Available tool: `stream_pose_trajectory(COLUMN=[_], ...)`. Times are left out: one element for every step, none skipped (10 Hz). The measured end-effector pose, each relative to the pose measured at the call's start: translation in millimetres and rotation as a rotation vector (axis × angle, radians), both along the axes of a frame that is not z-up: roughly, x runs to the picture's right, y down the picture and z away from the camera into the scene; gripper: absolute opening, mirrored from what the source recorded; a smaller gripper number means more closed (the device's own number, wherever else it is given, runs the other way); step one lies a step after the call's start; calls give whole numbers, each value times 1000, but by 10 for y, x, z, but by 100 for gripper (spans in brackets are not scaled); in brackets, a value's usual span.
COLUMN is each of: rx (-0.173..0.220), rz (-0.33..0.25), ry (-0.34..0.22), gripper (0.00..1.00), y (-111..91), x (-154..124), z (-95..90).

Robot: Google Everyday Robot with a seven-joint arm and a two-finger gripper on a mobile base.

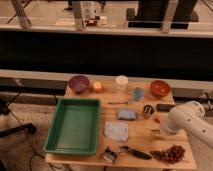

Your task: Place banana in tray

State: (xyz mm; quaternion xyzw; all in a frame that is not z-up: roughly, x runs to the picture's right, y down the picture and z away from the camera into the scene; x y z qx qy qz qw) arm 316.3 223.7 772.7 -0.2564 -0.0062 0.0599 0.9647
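Note:
The green tray (75, 125) lies on the left half of the wooden table and holds nothing. My white arm (183, 119) reaches in from the right over the table's right side. My gripper (160, 131) is at the arm's lower left end, low over the table, right of the cloth and behind the grape cluster. The banana does not show; the arm covers the spot beneath it. A thin pale sliver (153, 131) sticks out beside the gripper, and I cannot tell what it is.
Along the back stand a purple bowl (78, 83), an orange (97, 86), a white cup (121, 81), a blue cup (138, 93) and an orange-brown bowl (160, 88). A metal can (147, 110), sponge (126, 114), blue-grey cloth (116, 131), dark grapes (170, 152) and a black-handled tool (135, 152) lie nearer.

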Motion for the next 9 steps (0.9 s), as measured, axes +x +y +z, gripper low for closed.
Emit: stream_pose_trajectory(rx=[10,21,32,39,45,50,54,57,57], rz=[2,5,6,11,21,32,42,48,49], ry=[0,1,0,-9,-19,-28,-36,-40,-45], gripper=[0,0,0,0,0,0,0,0,0], y=[-16,-32,-56,-71,-85,-98,-109,-120,-124], x=[3,13,18,28,52,77,105,137,145], z=[-25,-59,-80,-109,-141,-167,-178,-171,-149])
